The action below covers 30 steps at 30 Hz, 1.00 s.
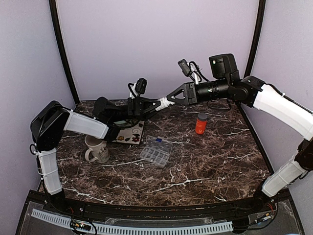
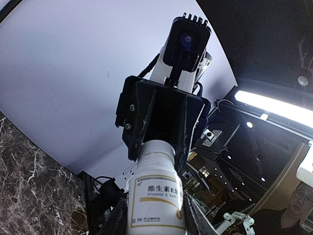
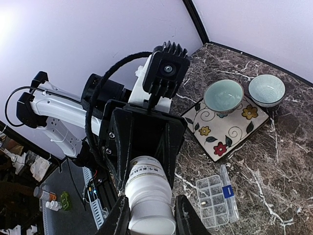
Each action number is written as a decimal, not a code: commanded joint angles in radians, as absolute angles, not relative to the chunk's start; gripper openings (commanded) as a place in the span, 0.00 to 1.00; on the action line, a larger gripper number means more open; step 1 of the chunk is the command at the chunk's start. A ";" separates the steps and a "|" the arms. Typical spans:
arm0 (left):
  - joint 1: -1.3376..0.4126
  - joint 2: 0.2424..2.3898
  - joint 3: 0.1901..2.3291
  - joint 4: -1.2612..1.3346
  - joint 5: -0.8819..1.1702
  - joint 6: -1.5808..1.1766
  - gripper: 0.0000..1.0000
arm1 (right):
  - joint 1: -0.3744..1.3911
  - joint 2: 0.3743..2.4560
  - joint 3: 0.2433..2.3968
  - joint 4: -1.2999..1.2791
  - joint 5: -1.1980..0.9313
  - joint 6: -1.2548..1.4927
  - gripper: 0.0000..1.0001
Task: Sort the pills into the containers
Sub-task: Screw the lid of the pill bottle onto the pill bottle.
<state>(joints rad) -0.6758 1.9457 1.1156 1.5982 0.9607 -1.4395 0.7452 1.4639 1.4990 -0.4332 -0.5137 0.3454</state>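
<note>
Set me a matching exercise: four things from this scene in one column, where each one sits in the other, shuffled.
Things
1. white bottle
2. orange bottle
3. mug
4. organiser

Places
A. leftmost of the four, standing on the table
B. mid-table, lid open
C. held aloft between the left claw and the right claw
D. standing alone towards the table's right side

Pairs: 1-C, 2-D, 3-A, 4-B

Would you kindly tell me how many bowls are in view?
2. One bowl overlaps the floral tile's edge; the other bowl sits beside it at the tile's corner. The left arm blocks them in the top view, so more may be hidden.
</note>
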 commanded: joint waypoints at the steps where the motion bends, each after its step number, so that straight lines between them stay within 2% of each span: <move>1: -0.677 1.870 1.116 1.669 0.958 -1.420 0.00 | 0.734 1.449 1.477 -0.418 -0.526 0.346 0.03; 30: -0.679 1.919 1.209 1.610 0.994 -1.420 0.00 | 0.760 1.535 1.548 -0.399 -0.621 0.365 0.04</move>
<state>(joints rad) -0.6586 1.9457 1.1564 1.5909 0.9989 -1.4487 0.7254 1.4918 1.5303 -0.4149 -0.5842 0.3538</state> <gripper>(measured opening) 0.353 0.258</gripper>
